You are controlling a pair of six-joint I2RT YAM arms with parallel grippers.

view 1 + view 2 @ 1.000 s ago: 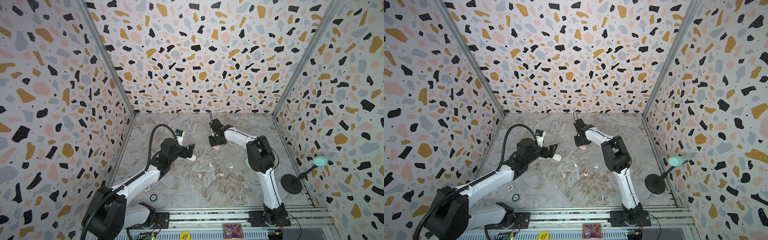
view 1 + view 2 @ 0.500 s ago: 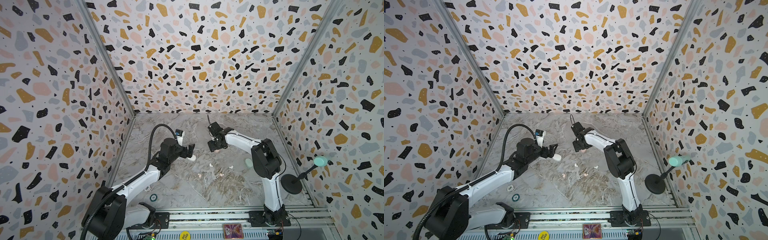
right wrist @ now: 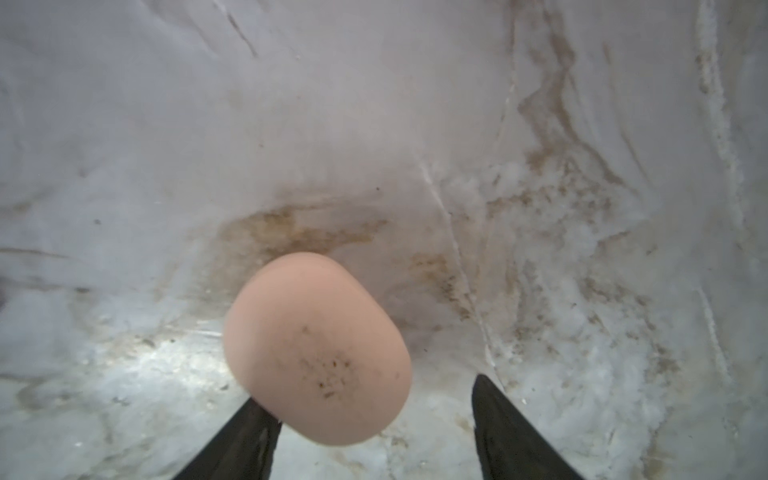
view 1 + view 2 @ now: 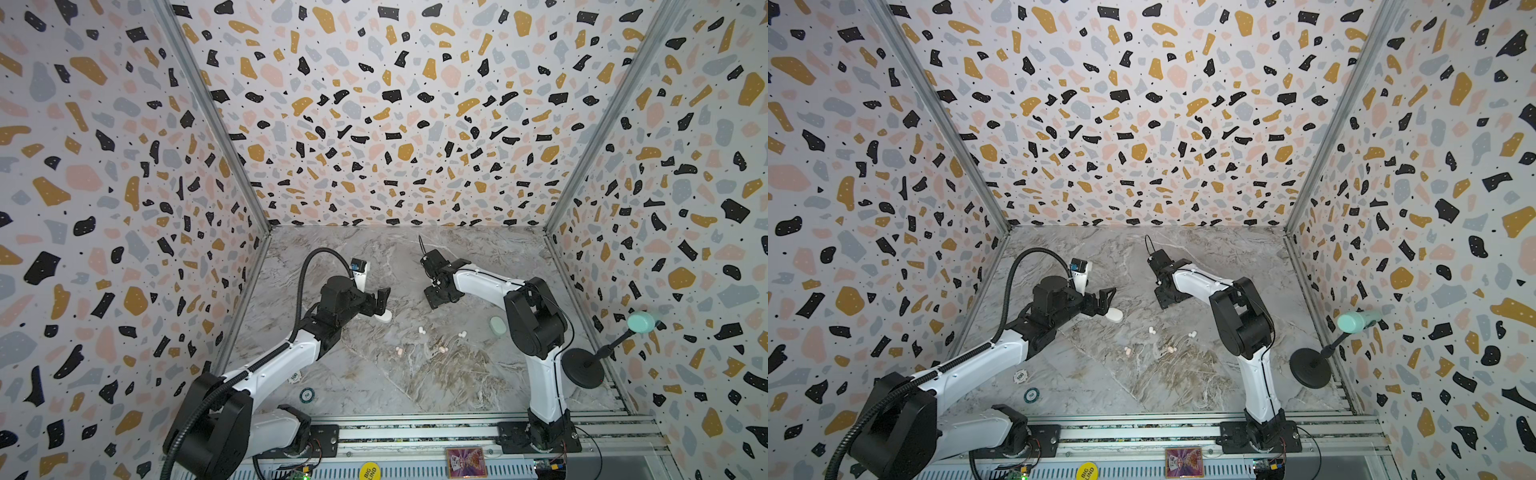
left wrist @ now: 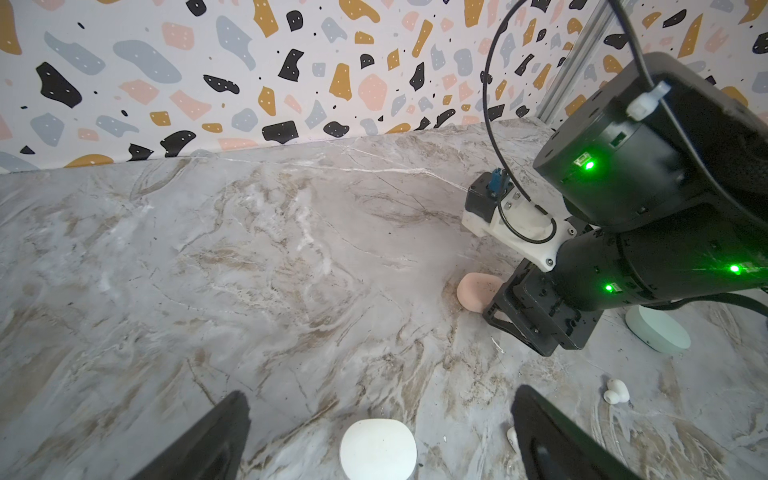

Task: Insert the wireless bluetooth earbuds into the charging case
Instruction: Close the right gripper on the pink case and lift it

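- Wireless bluetooth earbuds (image 4: pixel 421 331), tiny bean-shaped plastic buds, lie loose on the grey marbled tabletop (image 4: pixel 374 395). They sit forward of the gap between the left claw (image 4: pixel 380 302) and the right claw (image 4: pixel 442 297) and touch neither. Four show in both top views, two white and two pale pink.
- Left claw: its black jaws are spread wide and hold nothing.
- White oval plastic case (image 4: pixel 384 316): it rests on the tabletop just beneath the left claw's tips. In the left wrist view it sits midway between the two fingers, clear of both.
- One white earbud (image 5: pixel 617 390) lies beyond the left claw's right-hand finger, well apart from it.
- Right claw: it is tipped down at the table, with its jaws parted and gripping nothing.
- Pale pink oval plastic case (image 3: pixel 318 349): it lies on the table between the right claw's fingers. Its edge meets one finger, and a clear gap separates it from the other. In both top views the claw hides it.
- Pale mint-green oval case (image 4: pixel 497 325): it lies to the right of the right claw, beside that arm's elbow.
- Mint-green cylinder on a black round-based stand (image 4: pixel 586 368): it stands far right of both claws, by the wall.
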